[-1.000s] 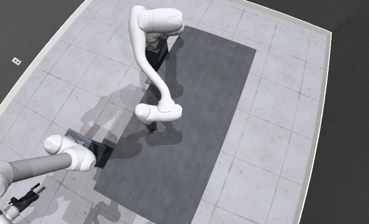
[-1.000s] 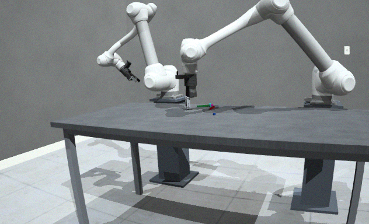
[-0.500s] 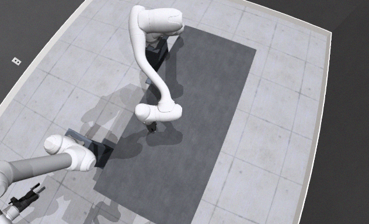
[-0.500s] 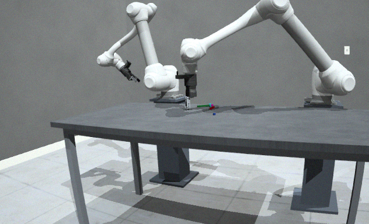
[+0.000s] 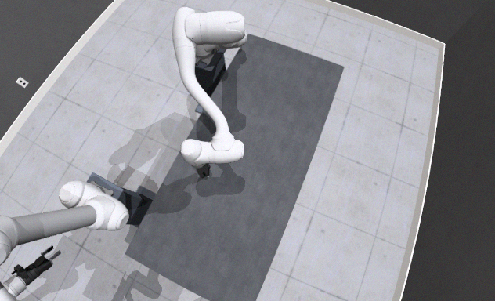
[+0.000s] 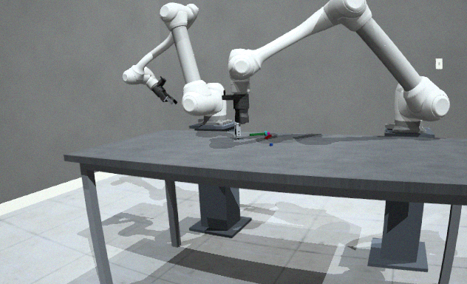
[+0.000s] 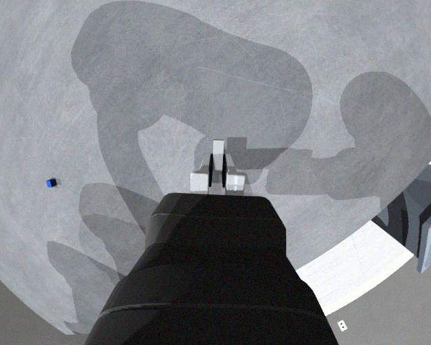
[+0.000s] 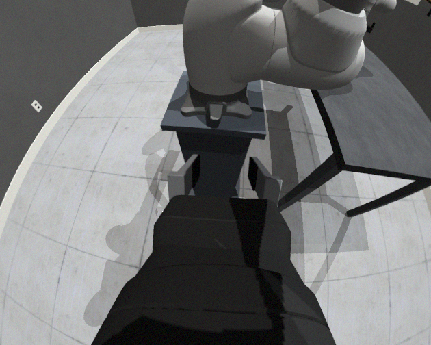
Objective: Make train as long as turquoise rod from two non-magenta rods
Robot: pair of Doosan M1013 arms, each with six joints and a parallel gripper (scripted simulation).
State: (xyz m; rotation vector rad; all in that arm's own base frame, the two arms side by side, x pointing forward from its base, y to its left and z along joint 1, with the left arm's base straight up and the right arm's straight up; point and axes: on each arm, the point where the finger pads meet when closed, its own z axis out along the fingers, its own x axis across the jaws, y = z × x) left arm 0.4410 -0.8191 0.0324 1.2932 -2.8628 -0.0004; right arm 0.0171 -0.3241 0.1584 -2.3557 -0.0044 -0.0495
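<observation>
Gripping grey (image 7: 218, 146) between nearly closed fingers, with left pincer (image 5: 204, 172) (image 6: 237, 135) (image 7: 217, 170) low over bench (image 5: 270, 137) (image 6: 314, 159) (image 7: 22, 129) (image 8: 386, 122), inward of the long edge nearest the arm bases. Can't tell whether grey touches the bench. In the exterior view, can see green (image 6: 257, 134) near that same long edge, just beside left pincer. Next to green's end, can make out turquoise (image 6: 266, 133) and magenta (image 6: 269, 133), with red (image 6: 268, 137) close by, all small and crowded. Can't tell exactly which of them touch. Can find blue (image 6: 271, 144) (image 7: 51, 182) apart from that group, closer to the opposite long edge. With right pincer (image 5: 51, 252) (image 6: 170, 100) (image 8: 225, 172), standing wide open and holding nothing, off the bench, outside the long edge by the bases.
</observation>
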